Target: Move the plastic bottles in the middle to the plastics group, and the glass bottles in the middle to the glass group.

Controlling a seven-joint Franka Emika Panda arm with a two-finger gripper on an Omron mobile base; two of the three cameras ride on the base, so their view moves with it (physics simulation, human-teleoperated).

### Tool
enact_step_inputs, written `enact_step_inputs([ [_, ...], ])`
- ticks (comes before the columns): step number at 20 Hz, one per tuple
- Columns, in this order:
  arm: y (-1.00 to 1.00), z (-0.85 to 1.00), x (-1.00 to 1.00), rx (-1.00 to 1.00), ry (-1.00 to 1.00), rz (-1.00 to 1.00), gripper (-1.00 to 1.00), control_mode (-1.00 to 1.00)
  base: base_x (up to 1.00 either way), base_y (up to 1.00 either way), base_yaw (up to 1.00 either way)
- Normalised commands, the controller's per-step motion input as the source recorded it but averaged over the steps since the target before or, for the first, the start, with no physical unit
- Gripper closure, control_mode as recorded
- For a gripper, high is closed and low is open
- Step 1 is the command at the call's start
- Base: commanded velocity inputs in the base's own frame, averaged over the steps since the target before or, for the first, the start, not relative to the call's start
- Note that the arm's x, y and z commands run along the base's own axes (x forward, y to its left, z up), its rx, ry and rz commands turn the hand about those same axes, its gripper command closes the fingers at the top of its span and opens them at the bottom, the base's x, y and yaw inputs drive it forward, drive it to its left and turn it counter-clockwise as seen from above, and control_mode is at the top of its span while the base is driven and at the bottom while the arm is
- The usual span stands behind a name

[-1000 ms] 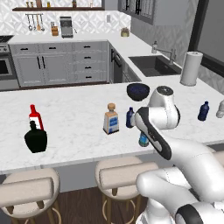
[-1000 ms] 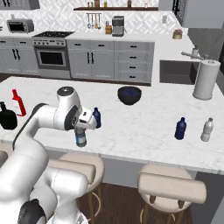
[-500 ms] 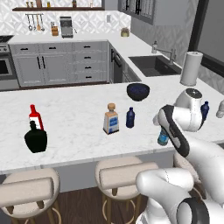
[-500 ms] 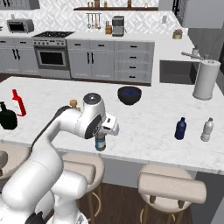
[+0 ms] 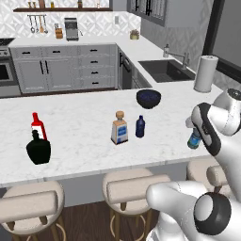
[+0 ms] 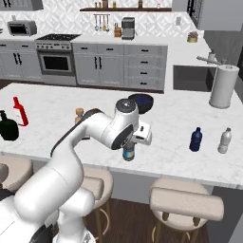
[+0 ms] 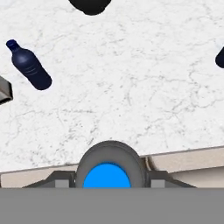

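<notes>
My gripper [image 6: 129, 146] is shut on the clear plastic bottle with a blue label [image 6: 128, 154], held upright above the counter's front edge. In the left base view this bottle [image 5: 194, 139] hangs below the gripper [image 5: 196, 132]; from the hand it [image 7: 107, 168] shows top-down with a blue cap. The solid dark blue plastic bottle [image 5: 140, 126] stands beside the cork-stoppered glass bottle [image 5: 119, 128] mid-counter. The plastics group, a dark blue bottle [image 6: 195, 139] and a pale bottle [image 6: 224, 140], stands to the right. The glass group, a red bottle [image 5: 36, 124] and a black bottle [image 5: 38, 149], stands at the left.
A dark blue bowl [image 5: 148, 98] sits behind the middle bottles. A paper towel roll [image 6: 224, 86] stands at the back right next to the sink [image 6: 190, 77]. Bar stools [image 6: 186, 201] line the counter's near edge. My arm [image 6: 90, 133] hides part of the mid-counter.
My arm has swung right along the counter's front edge, carrying the clear bottle away from the middle bottles toward the plastics group. The other bottles have not moved.
</notes>
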Motion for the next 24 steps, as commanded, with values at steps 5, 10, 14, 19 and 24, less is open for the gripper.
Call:
enact_step_inputs([
  [5, -0.55, 0.00, 0.16, -0.03, 0.04, -0.05, 1.00, -1.00, 0.00, 0.00, 0.00],
  [10, -0.48, 0.00, 0.02, -0.05, 0.12, -0.08, 1.00, -1.00, 0.00, 0.00, 0.00],
  [14, -0.54, 0.00, 0.06, -0.01, 0.00, -0.02, 1.00, -1.00, 0.00, 0.00, 0.00],
  [19, -0.41, 0.00, 0.04, 0.00, 0.00, 0.00, 1.00, -1.00, 0.00, 0.00, 0.00],
  [24, -0.37, -0.01, 0.15, 0.00, 0.00, 0.00, 1.00, -1.00, 0.00, 0.00, 0.00],
])
